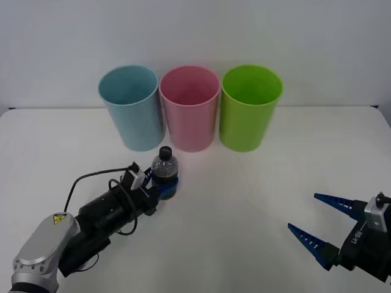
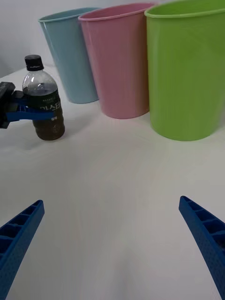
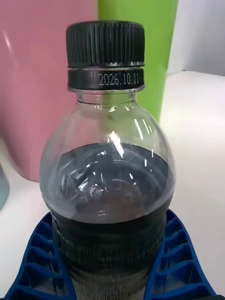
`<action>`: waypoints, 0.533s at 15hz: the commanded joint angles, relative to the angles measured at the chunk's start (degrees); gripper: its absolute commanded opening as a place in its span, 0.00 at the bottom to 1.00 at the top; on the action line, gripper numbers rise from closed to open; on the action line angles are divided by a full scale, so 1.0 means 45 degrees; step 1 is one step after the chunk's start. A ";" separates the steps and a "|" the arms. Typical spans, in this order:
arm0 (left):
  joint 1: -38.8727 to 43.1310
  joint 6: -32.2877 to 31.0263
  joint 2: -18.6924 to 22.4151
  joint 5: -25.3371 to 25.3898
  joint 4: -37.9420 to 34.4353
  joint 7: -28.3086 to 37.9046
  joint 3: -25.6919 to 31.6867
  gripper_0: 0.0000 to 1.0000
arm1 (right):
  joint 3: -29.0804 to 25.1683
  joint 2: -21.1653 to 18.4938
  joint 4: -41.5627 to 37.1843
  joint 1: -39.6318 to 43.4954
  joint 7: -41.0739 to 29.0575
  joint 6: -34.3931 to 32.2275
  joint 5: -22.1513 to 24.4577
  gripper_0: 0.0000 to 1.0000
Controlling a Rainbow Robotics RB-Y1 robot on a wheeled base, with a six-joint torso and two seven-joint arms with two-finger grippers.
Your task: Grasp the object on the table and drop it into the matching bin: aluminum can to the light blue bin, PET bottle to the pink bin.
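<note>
Fingers of the left gripper clamp the half-full PET bottle; right gripper fingers wide.

PET bottle: black cap, dark liquid, upright on worktop | pink bin, light blue bin: upright, side by side, far edge

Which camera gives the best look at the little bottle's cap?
The left wrist view: the black cap is close up, ridges and printed date readable. The front view shows the cap as a small dark disc from above; the right wrist view shows it small, from the side.
</note>
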 commanded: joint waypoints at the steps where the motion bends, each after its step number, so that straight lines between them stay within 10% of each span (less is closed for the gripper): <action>1: -0.0014 -0.0267 0.0054 0.0098 -0.0586 0.0187 -0.0025 0.00 | 0.0000 0.0000 0.0000 0.0000 0.0000 0.0000 0.0000 1.00; 8: 0.0201 0.1745 0.3277 0.2931 -0.3536 0.0890 -0.1939 0.00 | 0.0000 0.0000 0.0000 0.0000 0.0000 0.0000 0.0000 1.00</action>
